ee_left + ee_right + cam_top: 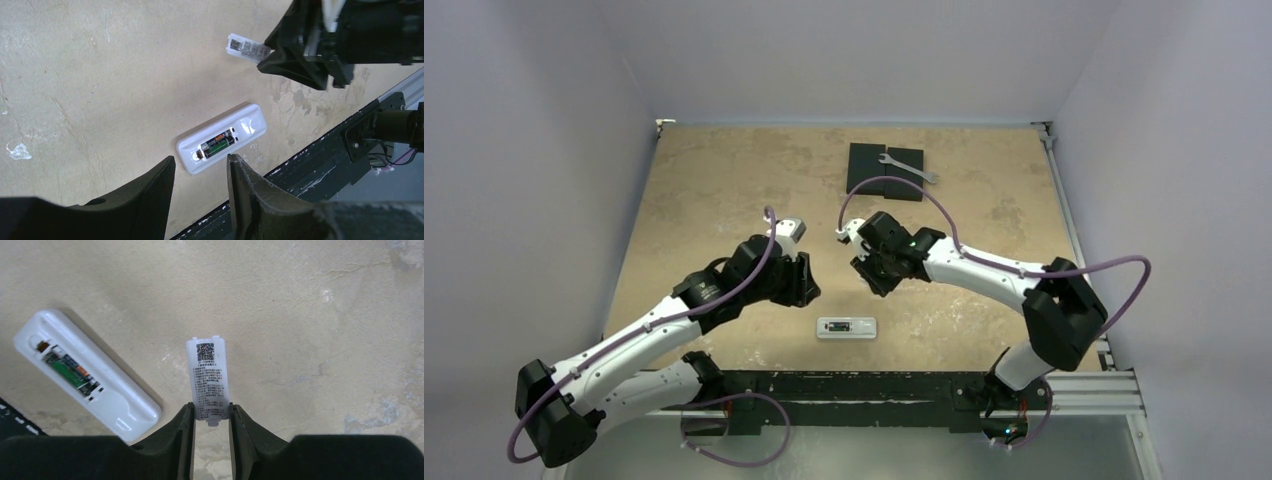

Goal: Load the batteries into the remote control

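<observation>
- Right wrist view: the right gripper [210, 410] has its jaws clamped on the lower end of the white battery cover [208, 375] (printed label and QR code facing the camera), held above the table [704, 190].
- The remote control [847, 328] lies back-up on the table near the front edge, between the two arms and apart from both grippers.
- The batteries [216, 145] sit in the open recess. A green-and-orange label is visible, but whether both cells are fully seated cannot be told.
- The left gripper [201, 161] hovers near the remote with its jaws apart and nothing between them.
- Judged step: loading appears done and the cover remains to be fitted.
- Risk: the grip is only on one end of the cover, so the cover may pivot or slip when pressed.
- Risk: nothing restrains the remote, so a sliding push could shove it toward the table edge.
- Risk: tabs that meet the recess at an angle could jam or lift a battery.
</observation>
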{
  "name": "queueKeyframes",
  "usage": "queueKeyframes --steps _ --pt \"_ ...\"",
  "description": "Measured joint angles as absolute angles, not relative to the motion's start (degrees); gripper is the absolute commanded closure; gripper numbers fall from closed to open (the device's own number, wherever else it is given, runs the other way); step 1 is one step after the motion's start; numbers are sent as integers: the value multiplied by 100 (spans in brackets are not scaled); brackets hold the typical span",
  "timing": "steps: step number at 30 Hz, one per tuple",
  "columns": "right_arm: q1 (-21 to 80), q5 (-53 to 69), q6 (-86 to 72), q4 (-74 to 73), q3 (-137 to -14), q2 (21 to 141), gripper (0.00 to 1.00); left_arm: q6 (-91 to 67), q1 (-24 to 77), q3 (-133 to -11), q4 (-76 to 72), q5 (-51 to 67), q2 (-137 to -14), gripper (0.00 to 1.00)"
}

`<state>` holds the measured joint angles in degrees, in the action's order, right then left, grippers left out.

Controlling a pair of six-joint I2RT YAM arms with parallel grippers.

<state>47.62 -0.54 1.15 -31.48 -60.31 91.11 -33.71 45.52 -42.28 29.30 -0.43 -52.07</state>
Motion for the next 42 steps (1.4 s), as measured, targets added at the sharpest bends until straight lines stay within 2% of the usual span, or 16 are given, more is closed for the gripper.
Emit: queueKeyframes --steps 19,30,42 --pt "5754 108 202 -3297 -5723 8051 81 -4056 4552 -3505 2580 -89 -5529 59" --pt "5850 104 -1 -3251 -5693 8049 81 -4517 4552 -2936 2014 -51 -5721 59" --pt "5988 108 -781 -3030 -5406 7655 81 -4563 4552 -2860 1409 235 -6602 59"
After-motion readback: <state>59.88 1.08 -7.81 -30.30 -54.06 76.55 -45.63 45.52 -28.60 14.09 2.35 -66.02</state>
